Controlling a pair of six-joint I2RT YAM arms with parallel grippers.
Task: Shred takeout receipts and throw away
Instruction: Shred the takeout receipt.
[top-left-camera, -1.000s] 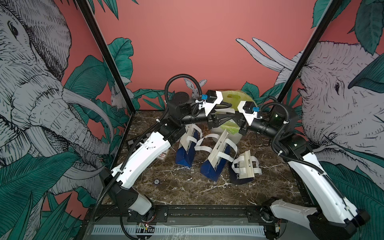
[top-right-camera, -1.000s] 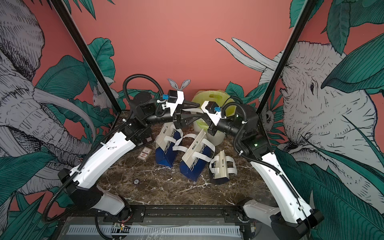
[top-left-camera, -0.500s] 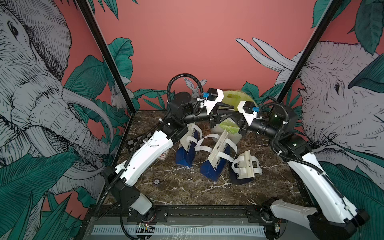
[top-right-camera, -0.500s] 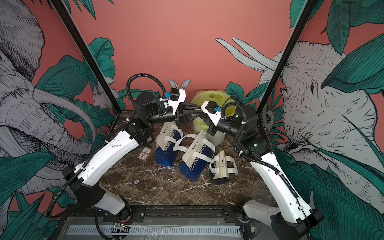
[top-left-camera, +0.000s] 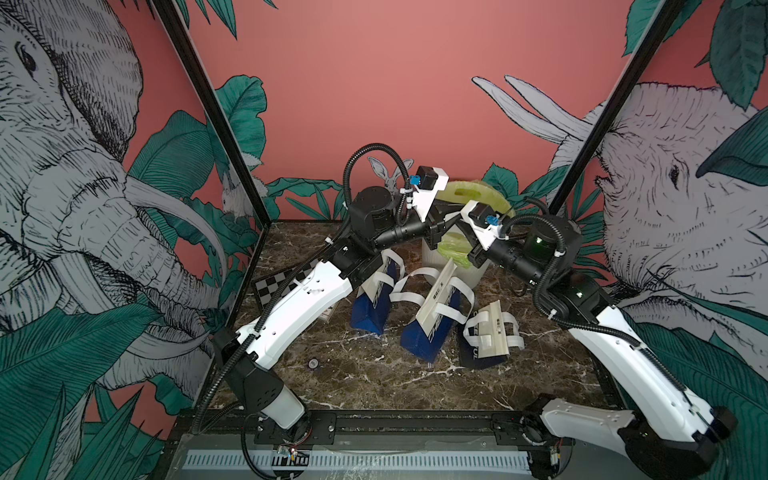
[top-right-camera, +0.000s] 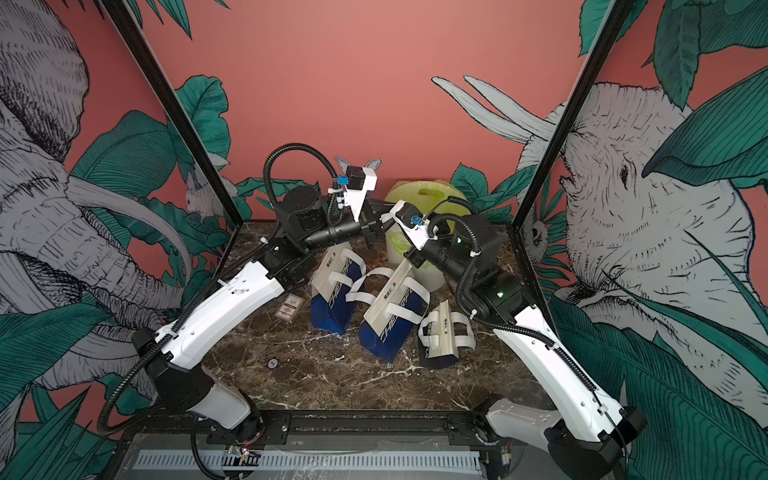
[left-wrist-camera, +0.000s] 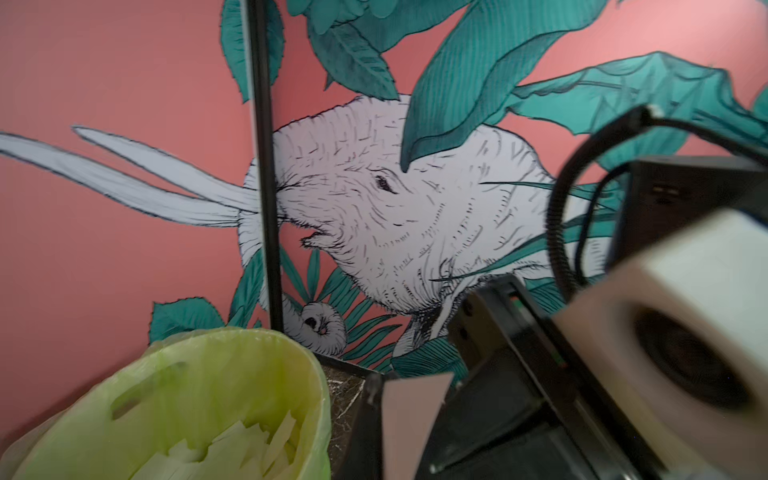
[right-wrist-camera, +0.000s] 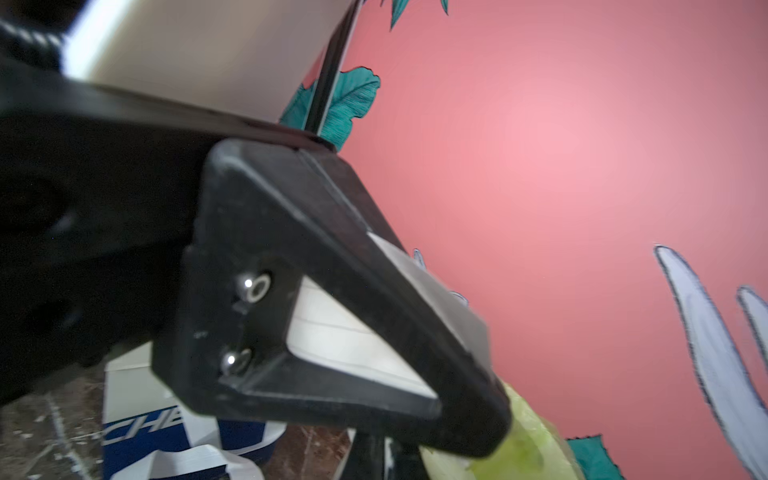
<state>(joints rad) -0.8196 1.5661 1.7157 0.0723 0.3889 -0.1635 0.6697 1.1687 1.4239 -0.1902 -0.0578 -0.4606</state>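
- Left wrist view gives us the receipt (left-wrist-camera: 415, 419): a white slip held up in the air close by the rim of the bin (left-wrist-camera: 208, 332).
- Inside the bin lie white shreds (left-wrist-camera: 232, 449), so we judge part of the tearing is done.
- In both top views the left gripper (top-left-camera: 436, 228) and right gripper (top-left-camera: 455, 224) meet tip to tip above the bin's near edge.
- Both sets of fingers are closed. We take each to be pinching the receipt: the right wrist view shows white paper behind the window of a finger.
- We read the step as tearing the slip over the bin.
- To do it well we would keep the two pinches close together, then shear one gripper away from the other rather than pull straight.
- We would first carry the pair further over the bin's opening, so that pieces fall onto the shreds and not onto the table.
- We would let go only above the bin.
- The bags (top-left-camera: 432, 316) stand in front of the bin, and a card (top-right-camera: 289, 309) lies further out.
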